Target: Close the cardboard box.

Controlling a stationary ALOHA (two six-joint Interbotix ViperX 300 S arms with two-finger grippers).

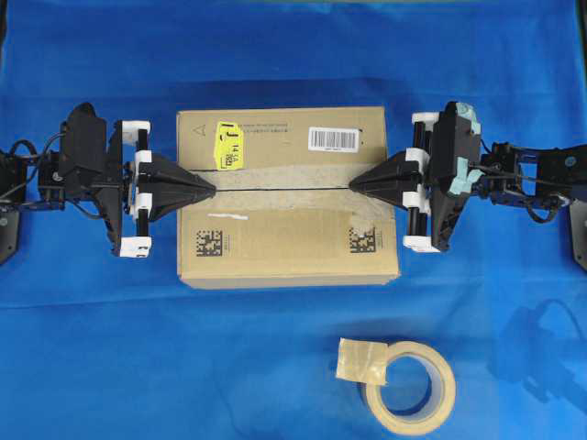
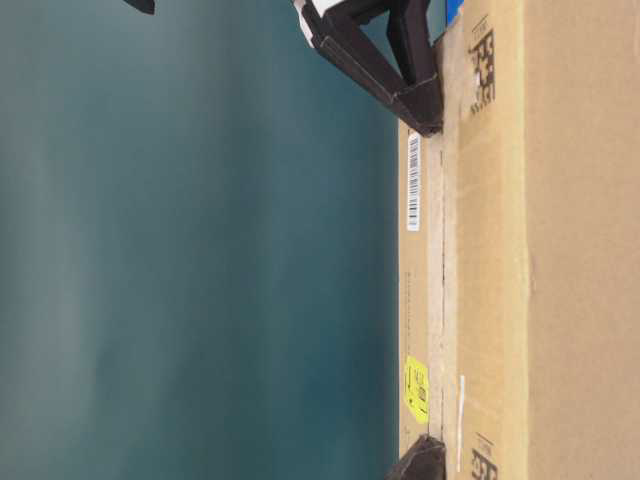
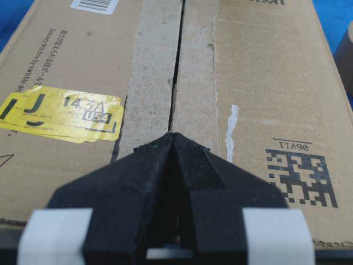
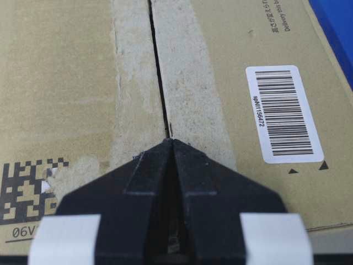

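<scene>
Box fills the middle; open cloth all around.
The cardboard box [image 1: 289,197] sits between my left gripper [image 1: 213,188] and right gripper [image 1: 351,183], blocking any straight pass across. Only the tape roll [image 1: 410,387] stands on the blue cloth [image 1: 110,348] near the front.

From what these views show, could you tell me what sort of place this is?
Probably a robot test bench set up for packing: a blue cloth covers the table, with only a used cardboard box and a tape roll between two arms.

A beige tape roll [image 1: 410,387] lies on the blue cloth [image 1: 110,348].
</scene>
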